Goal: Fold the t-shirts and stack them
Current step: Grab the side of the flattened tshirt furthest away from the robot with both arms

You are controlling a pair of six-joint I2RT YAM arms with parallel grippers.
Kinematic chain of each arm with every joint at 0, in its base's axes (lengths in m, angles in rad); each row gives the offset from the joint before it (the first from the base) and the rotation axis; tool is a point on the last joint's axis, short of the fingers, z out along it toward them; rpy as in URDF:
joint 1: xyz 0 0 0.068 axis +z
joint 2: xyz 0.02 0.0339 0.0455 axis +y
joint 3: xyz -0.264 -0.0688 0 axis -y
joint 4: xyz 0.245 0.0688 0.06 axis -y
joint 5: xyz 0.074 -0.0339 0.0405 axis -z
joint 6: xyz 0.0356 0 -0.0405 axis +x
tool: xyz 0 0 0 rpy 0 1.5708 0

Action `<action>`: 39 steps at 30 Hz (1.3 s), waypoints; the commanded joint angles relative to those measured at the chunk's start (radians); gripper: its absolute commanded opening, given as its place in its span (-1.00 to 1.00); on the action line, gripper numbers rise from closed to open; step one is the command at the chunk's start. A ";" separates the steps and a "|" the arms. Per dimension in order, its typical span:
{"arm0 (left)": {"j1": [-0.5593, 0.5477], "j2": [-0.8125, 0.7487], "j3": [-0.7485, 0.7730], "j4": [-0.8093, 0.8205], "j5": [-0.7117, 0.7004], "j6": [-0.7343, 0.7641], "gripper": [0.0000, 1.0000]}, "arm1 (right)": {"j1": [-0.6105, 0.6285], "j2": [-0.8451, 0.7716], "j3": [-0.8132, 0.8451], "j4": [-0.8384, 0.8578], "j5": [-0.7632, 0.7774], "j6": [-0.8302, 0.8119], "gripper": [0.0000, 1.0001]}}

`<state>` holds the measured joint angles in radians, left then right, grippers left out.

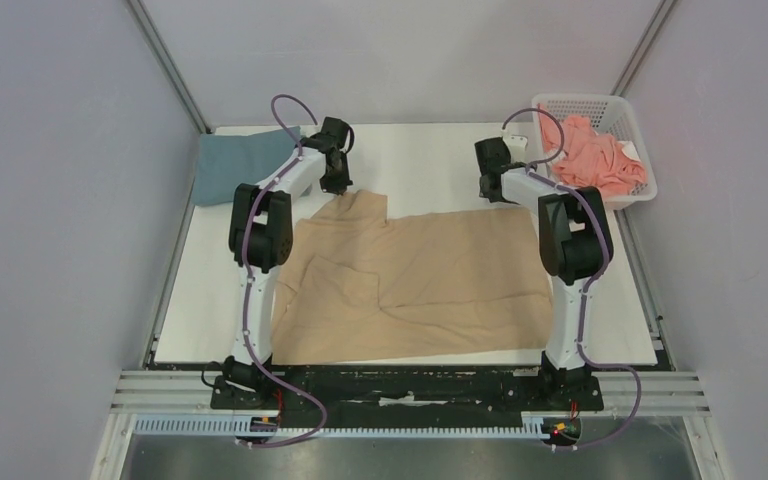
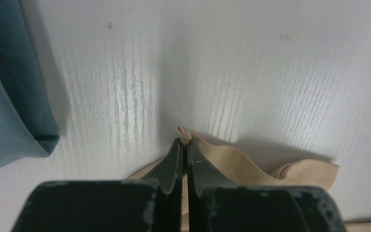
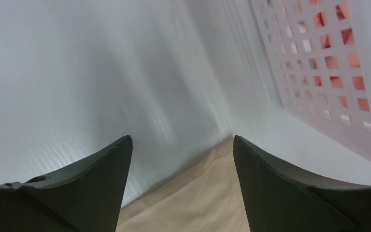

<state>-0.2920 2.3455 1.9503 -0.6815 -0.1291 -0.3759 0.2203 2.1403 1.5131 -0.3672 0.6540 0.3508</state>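
Observation:
The tan t-shirt [image 1: 415,280] lies spread across the middle of the white table. My left gripper [image 1: 335,185] is shut on its far left corner, and a pinch of tan cloth [image 2: 186,135] sticks out past the fingertips. My right gripper [image 1: 488,190] is open over the shirt's far right corner [image 3: 212,193], with one finger on each side of the hem. A folded grey-blue t-shirt [image 1: 235,165] lies at the far left; it also shows in the left wrist view [image 2: 9,92]. A coral pink t-shirt [image 1: 595,160] sits crumpled in the basket. The bright blue shirt is out of view.
The white lattice basket [image 1: 622,112] stands at the far right corner, close to my right gripper; its wall shows in the right wrist view [image 3: 328,72]. Grey walls enclose the table on three sides.

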 commanded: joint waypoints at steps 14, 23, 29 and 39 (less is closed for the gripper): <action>0.019 -0.075 -0.060 0.015 -0.057 -0.021 -0.96 | -0.051 -0.245 -0.360 0.075 0.061 0.084 -0.03; 0.026 -0.081 -0.063 0.028 -0.055 -0.018 -0.95 | -0.051 -0.189 -0.315 0.096 0.026 0.129 -0.74; 0.052 -0.067 -0.027 0.041 -0.022 -0.017 -0.96 | -0.051 -0.228 -0.366 0.222 -0.011 0.126 -1.00; 0.065 0.024 0.165 0.060 0.082 0.024 -0.96 | -0.050 -0.231 -0.317 0.400 -0.070 0.027 -1.00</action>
<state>-0.2272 2.3367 2.0167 -0.6537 -0.0944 -0.3756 0.1726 1.9362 1.1488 -0.0746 0.6102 0.4168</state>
